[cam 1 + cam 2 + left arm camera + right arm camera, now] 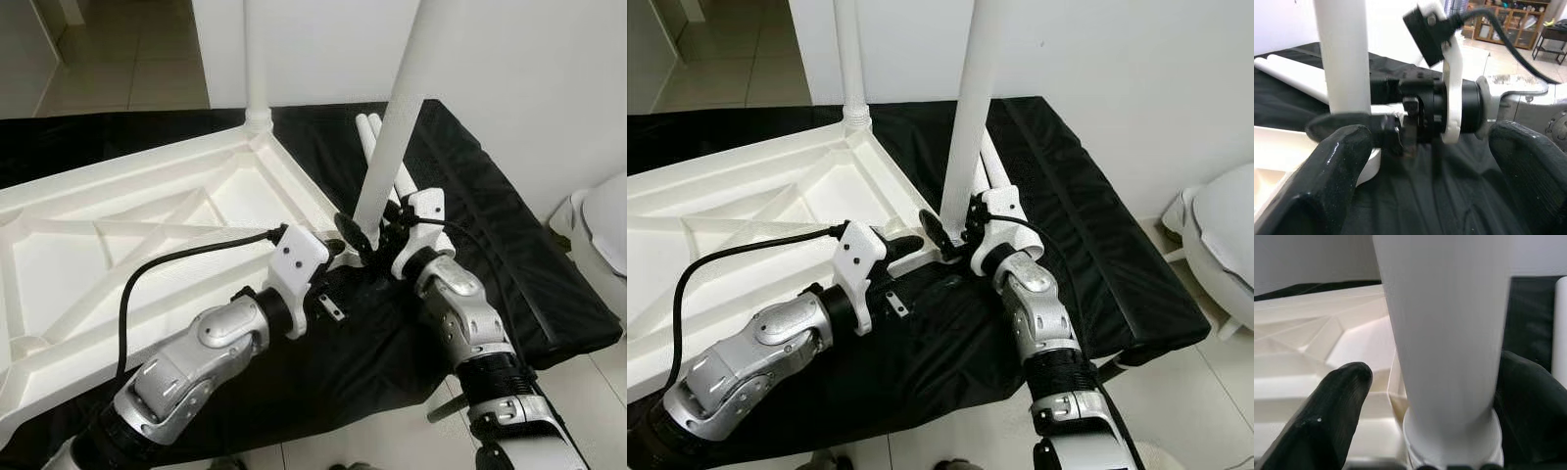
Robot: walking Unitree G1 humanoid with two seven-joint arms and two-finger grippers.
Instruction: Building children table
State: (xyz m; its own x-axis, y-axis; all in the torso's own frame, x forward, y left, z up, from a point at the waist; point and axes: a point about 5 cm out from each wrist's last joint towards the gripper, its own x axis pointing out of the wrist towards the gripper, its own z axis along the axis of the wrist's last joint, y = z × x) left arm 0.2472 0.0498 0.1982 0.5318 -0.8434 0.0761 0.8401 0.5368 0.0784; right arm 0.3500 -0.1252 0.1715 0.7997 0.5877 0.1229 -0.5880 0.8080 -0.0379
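The upturned white plastic children's tabletop [147,225] lies on the black-covered table [509,255]. The right tool [377,235] grips the upright white plastic leg [392,127] low at the near-right corner socket; the left tool [348,235], fingers spread, hovers alongside. Light, stiff, smooth: hold low.

Table top [147,211] — plain white plastic, ribbed underside, no pattern. Upright leg [397,108] at the table top's near corner: white. Second leg [257,59] at its far corner: white. Two spare legs [364,132] beside the table top: white. Cloth [490,225] beneath the table top — solid black. Arms: silver, white wrist brackets, black fingers [1334,176]. Floor tiles [127,59] beyond the table top: pale beige.
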